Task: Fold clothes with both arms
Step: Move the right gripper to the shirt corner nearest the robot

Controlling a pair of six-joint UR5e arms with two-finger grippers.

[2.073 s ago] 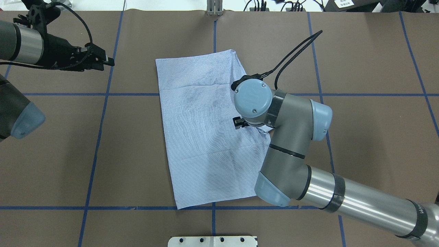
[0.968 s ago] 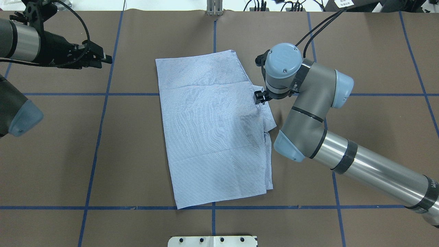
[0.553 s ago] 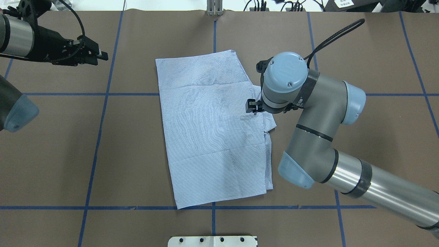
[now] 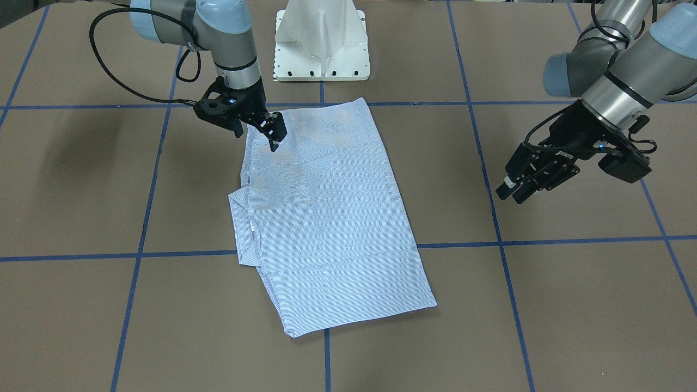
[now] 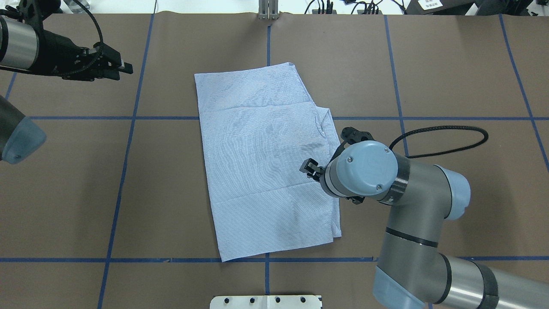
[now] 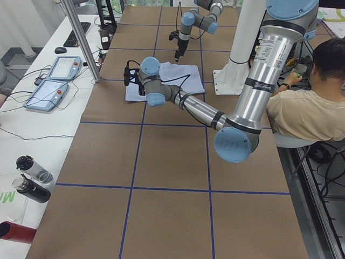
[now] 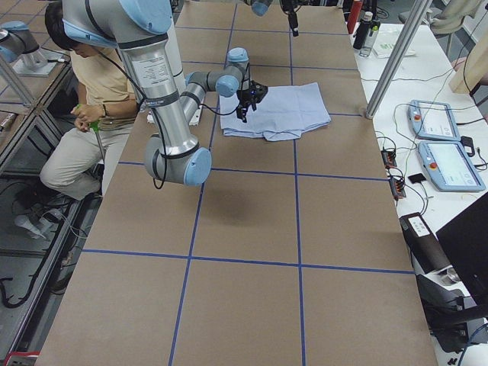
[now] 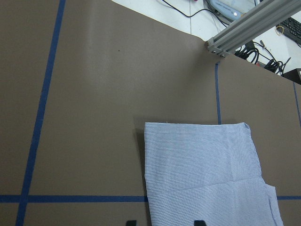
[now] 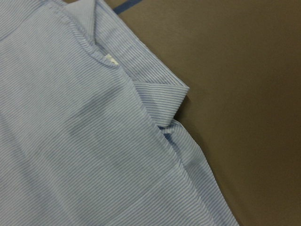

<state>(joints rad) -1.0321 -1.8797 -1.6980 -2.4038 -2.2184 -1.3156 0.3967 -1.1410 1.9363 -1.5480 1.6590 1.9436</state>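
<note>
Light blue, finely white-striped cloth lies at the table's middle: the shirt (image 5: 266, 171) is folded into a rough rectangle on the brown paper-covered table (image 5: 472, 64) marked with blue tape lines. Only plain striped cloth is turned upward. The pointed collar (image 4: 239, 218) juts from the edge on the robot's right, and a small white neck label (image 9: 110, 59) is made out in the right wrist view.

The black two-finger right gripper (image 4: 256, 133) is held over that edge, on the robot's side of the collar, jaws spread with nothing between them. Whether a fingertip touches the cloth cannot be told. From overhead it is largely hidden beneath the blue wrist cap of the silver-grey right arm (image 5: 411, 201).

The black left gripper (image 4: 512, 193) is held well apart from the shirt above bare paper, likewise spread and empty. In its own wrist view only two dark fingertips (image 8: 200, 222) are shown, cut by the lower edge. The left arm (image 5: 17, 43) is cropped by the overhead frame.
</note>
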